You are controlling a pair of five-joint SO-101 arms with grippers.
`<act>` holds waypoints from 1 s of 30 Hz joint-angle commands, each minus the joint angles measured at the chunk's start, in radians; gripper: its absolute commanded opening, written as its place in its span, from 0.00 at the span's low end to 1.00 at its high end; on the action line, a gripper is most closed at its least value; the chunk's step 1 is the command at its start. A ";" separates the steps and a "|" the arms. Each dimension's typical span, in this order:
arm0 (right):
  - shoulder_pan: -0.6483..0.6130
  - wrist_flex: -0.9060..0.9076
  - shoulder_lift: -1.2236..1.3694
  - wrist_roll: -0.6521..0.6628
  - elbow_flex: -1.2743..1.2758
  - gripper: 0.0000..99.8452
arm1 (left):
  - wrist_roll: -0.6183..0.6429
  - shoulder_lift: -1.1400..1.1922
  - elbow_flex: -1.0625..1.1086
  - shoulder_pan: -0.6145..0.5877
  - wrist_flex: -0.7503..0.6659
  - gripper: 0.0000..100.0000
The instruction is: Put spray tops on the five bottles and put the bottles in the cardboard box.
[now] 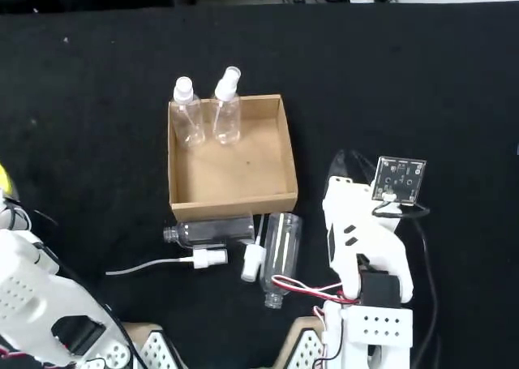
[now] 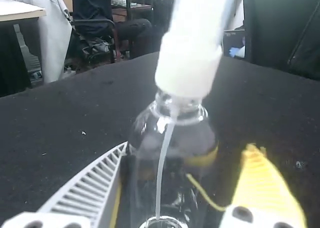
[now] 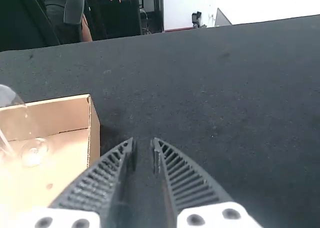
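My left gripper (image 2: 186, 153) is open around a clear bottle (image 2: 150, 133), with its white and yellow fingers on either side. A white spray top (image 2: 192, 52) sits on that bottle's neck, and its tube hangs down inside. The cardboard box (image 1: 231, 197) holds two capped bottles (image 1: 188, 117) (image 1: 227, 113) leaning on its far wall. In front of the box lie two open bottles (image 1: 209, 231) (image 1: 280, 257) and two loose spray tops (image 1: 208, 259) (image 1: 251, 260). My right gripper (image 3: 144, 153) is shut with nothing in it. It hovers over bare table right of the box (image 3: 92, 128).
The left arm's white body (image 1: 32, 304) sits at the near left corner and the right arm's body (image 1: 365, 255) at the near right. One loose top's long tube (image 1: 142, 266) trails left across the black table. Chairs and people are in the room behind.
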 commanded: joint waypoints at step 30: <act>-0.014 -0.032 -0.013 0.009 -0.010 0.04 | -0.002 -0.295 -0.030 -0.033 0.270 0.48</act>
